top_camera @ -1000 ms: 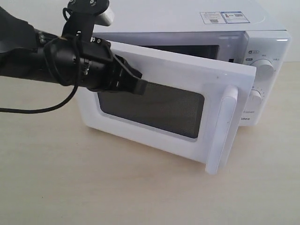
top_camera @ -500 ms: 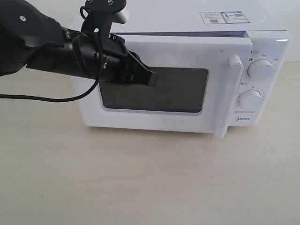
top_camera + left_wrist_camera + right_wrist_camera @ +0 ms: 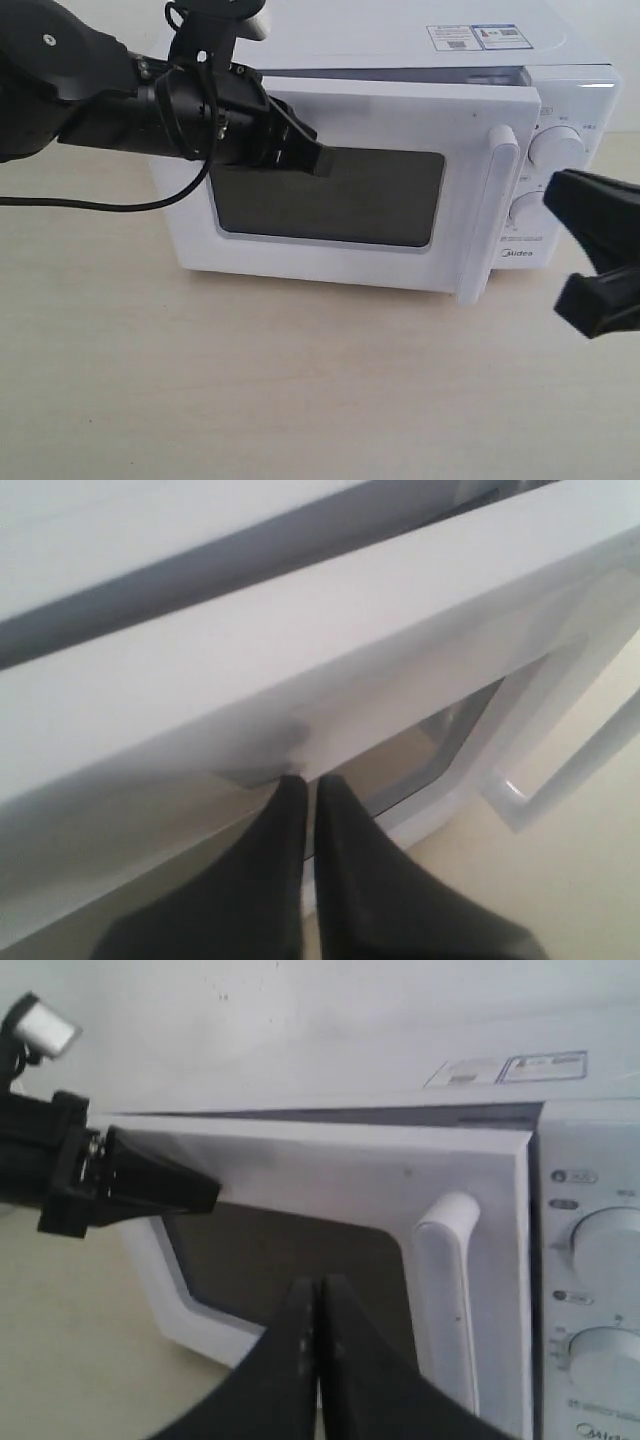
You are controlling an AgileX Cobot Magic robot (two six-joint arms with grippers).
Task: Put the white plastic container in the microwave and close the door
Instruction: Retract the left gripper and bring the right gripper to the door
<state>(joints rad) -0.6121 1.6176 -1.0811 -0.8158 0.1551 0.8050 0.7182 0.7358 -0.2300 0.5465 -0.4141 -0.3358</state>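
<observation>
The white microwave [image 3: 400,45] stands on the table with its door [image 3: 400,115] almost shut. A thin dark gap shows along the door's top edge [image 3: 330,1117]. My left gripper [image 3: 322,160] is shut, and its tips [image 3: 303,780] press against the door's frame near the middle of the dark window's top edge. My right gripper [image 3: 315,1285] is also shut and empty. It hovers in front of the dials, to the right of the vertical bar handle [image 3: 447,1290]. The white plastic container is not visible.
Two round dials [image 3: 558,145] [image 3: 530,210] sit right of the handle [image 3: 490,210]. Black parts of my right arm [image 3: 600,215] reach in from the right edge, in front of the dials. A black cable [image 3: 100,207] hangs from the left arm. Bare table [image 3: 300,380] lies in front.
The door swung from half open to almost shut under the left gripper's push. The right arm has come into the exterior view from the right.
</observation>
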